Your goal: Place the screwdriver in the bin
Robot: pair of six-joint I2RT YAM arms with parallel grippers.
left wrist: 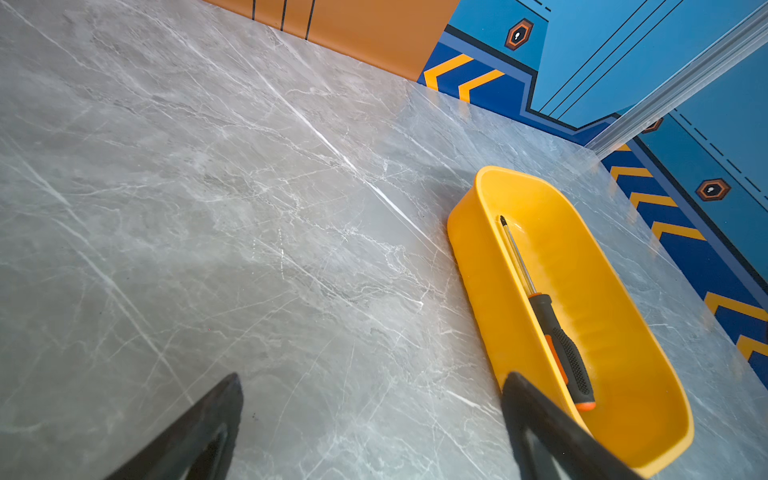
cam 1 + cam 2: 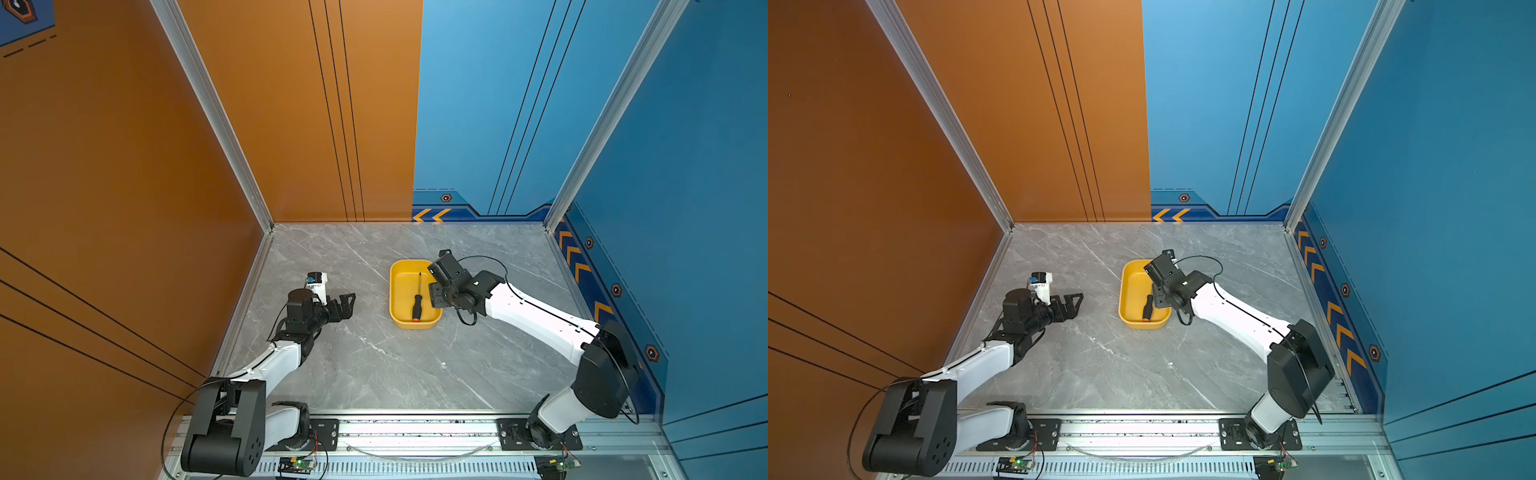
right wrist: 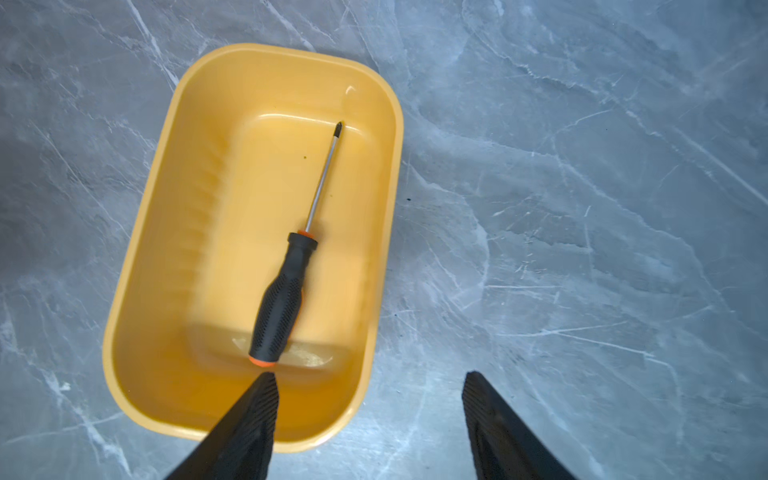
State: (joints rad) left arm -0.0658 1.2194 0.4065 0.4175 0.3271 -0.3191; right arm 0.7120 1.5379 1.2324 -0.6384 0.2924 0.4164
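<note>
Screwdriver (image 3: 282,299) lies in bin (image 3: 166,249) — on table (image 3: 582,208).

top view | bin (image 2: 1122,296): yellow, on grey table (image 2: 1100,365) | screwdriver (image 2: 1147,307): inside bin, black handle shows, orange end by bin's near wall, shaft hidden | right gripper (image 2: 1158,296): over bin | left gripper (image 2: 1073,305): well apart from bin
</note>
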